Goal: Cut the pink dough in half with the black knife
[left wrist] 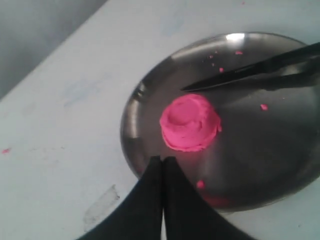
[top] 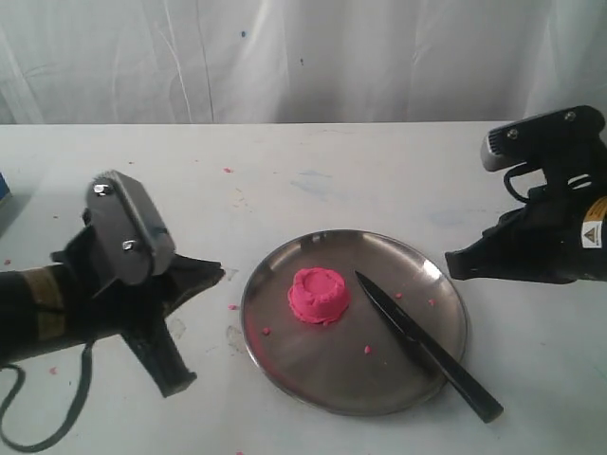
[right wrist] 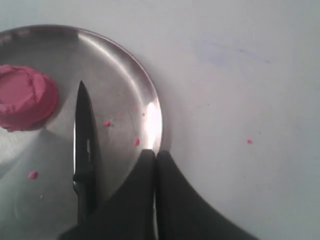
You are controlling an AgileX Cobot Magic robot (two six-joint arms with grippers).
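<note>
A round, shallow stainless-steel plate (top: pixel 313 365) sits on the white table (top: pixel 332 180). Inside it, slightly off its middle, rests the bright pink dough (top: pixel 320 295), one whole round mound with a dimpled top. The slim black knife (top: pixel 422 341) lies untouched beside the dough, its pointed blade in the plate with the tip close to the mound and its straight handle sticking out over the rim onto the table. A few tiny pink crumbs (top: pixel 367 350) dot the plate's floor. The left gripper (top: pixel 213 275) is at the rim on the dough's side, jaws pressed together and empty. The right gripper (top: pixel 453 261) is at the opposite rim, likewise clenched on nothing.
</note>
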